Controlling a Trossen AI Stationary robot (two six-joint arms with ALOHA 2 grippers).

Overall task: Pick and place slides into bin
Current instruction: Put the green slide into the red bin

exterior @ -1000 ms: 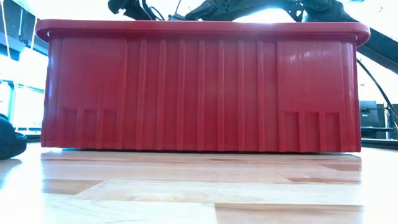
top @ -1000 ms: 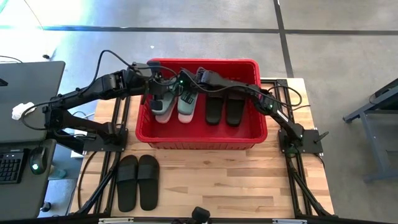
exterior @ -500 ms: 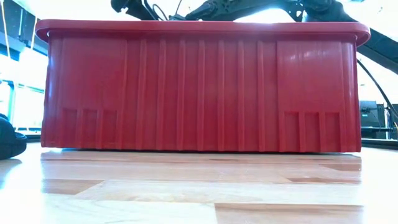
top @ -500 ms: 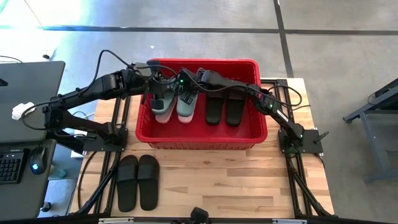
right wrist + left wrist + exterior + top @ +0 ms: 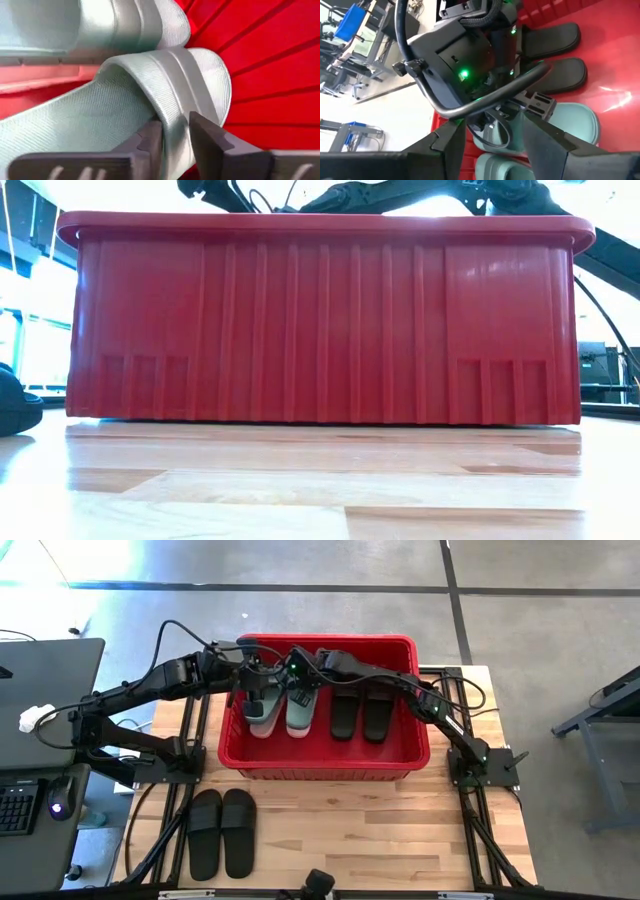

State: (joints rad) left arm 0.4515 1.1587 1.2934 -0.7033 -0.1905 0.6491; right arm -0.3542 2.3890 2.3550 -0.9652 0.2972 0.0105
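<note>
Inside the red bin (image 5: 320, 762), the right gripper (image 5: 172, 137) is opening its fingers (image 5: 150, 145) around the strap of a green slide (image 5: 100, 115), while the left gripper (image 5: 262, 680), fingers spread, hovers well above the green slides (image 5: 262, 715).

Left gripper (image 5: 492, 137): fingers spread, over the bin (image 5: 615, 120)
Right arm (image 5: 465, 55): close ahead, green light lit
Slides: green pair (image 5: 570, 125), black pair (image 5: 555, 50) beside it
</note>
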